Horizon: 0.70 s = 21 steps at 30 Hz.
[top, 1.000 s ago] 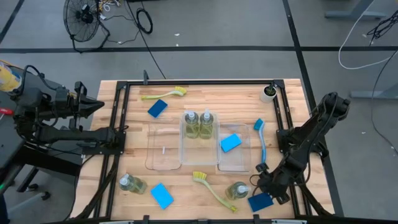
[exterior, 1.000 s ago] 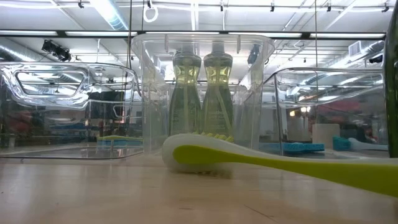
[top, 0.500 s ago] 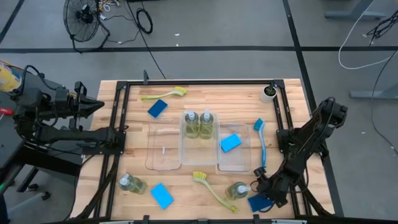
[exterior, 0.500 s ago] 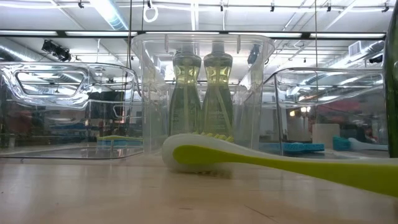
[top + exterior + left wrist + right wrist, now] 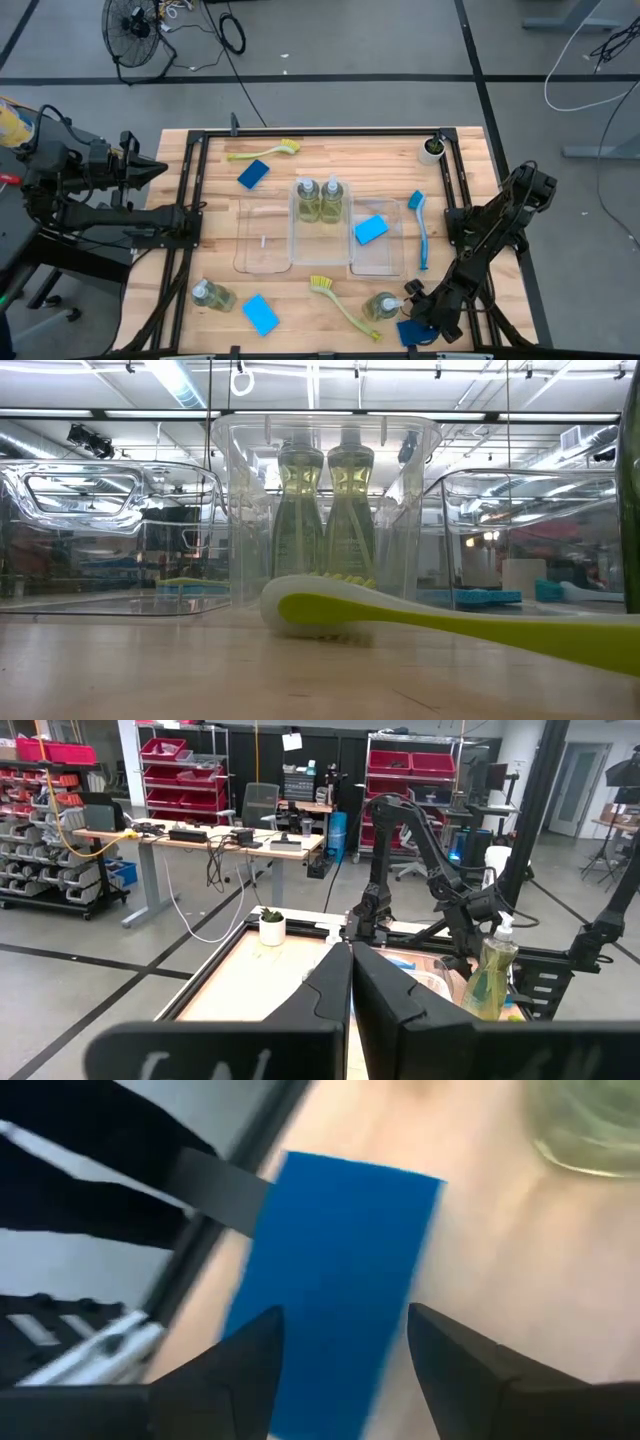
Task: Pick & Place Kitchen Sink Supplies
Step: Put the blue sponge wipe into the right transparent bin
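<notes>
With two clear soap bottles point(image 5: 320, 199) and one sponge point(image 5: 371, 229) already in the clear plastic trays point(image 5: 264, 262), the right gripper point(image 5: 340, 1365) hung open-jawed, empty, over a flat blue rectangular sponge point(image 5: 335, 1270) at the table's near right corner, most supplies left

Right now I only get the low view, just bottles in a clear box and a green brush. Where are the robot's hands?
Observer: The right gripper hovers open over a blue sponge at the table's near right corner.
Operator: And the other one?
Observer: The left gripper waits shut at the table's left edge.
Operator: Any more bottles around?
Observer: Yes, a soap bottle sits on the table beside that sponge.
</notes>
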Available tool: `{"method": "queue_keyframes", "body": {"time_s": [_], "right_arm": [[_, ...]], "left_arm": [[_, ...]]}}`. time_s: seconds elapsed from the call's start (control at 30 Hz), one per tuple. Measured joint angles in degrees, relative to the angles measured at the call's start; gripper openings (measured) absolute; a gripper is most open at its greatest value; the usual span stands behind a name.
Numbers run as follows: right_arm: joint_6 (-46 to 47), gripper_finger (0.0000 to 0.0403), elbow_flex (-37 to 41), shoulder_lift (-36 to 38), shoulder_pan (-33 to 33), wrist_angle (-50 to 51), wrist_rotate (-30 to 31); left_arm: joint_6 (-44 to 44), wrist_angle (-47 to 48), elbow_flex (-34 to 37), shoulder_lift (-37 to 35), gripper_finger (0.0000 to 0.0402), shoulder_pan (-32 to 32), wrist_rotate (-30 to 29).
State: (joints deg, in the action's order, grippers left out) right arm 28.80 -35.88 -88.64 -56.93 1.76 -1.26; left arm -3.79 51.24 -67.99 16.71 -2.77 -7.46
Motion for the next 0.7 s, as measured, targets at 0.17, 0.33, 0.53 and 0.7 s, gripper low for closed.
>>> {"method": "queue_keyframes", "body": {"time_s": [0.17,0.33,0.53,0.7], "right_arm": [[-0.65,0.0215,0.04,0.0,0.02,-1.23,-2.7],[-0.09,0.0215,0.04,-0.02,0.02,-1.26,-0.24],[2.66,0.0215,0.44,-1.36,0.02,-1.44,0.65],[3.35,0.0215,0.37,-3.44,0.02,-2.89,0.59]], "left_arm": [[-0.02,0.02,0.02,0.0,0.0018,-0.01,0.0],[-0.01,0.01,0.02,0.0,0.0018,-0.01,0.01],[-0.02,0.0,0.0,0.0,0.0018,0.0,0.0],[-0.01,0.02,0.0,0.0,0.0018,0.0,0.02]]}}
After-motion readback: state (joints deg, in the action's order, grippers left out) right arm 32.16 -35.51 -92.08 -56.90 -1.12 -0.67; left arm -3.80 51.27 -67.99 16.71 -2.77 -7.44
